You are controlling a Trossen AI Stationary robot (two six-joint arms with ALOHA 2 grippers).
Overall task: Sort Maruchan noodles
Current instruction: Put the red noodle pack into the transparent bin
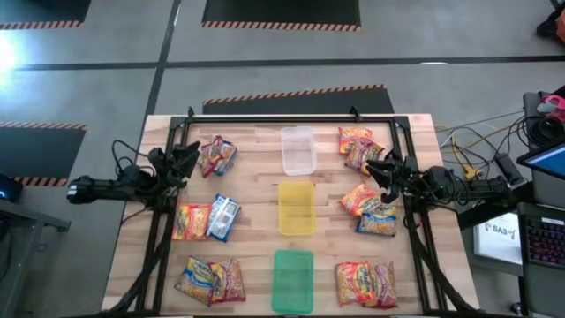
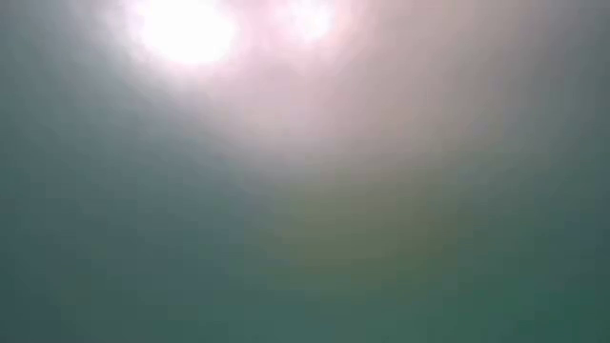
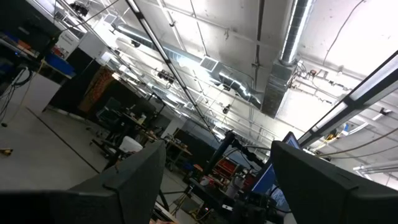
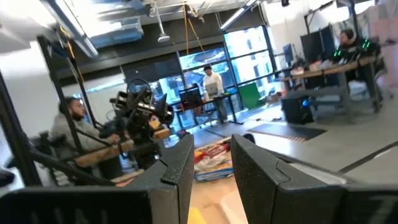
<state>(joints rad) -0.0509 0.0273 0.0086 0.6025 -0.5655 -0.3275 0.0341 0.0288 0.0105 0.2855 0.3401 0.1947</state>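
Table of pale wood seen from above, w/ three empty trays in a line down its middle: clear tray at far end, yellow tray mid, green tray nearest; Maruchan noodles lie in loose pairs on both sides, none in a tray. Left gripper hangs at table's left edge, fingers spread wide w/ nothing between them; a packet pair sits just beside its tip, others and lie nearer the front. Right gripper at right side, jaws narrowed to a slim gap, nothing seen held; packets just beside it, blue packet close by; more at and.
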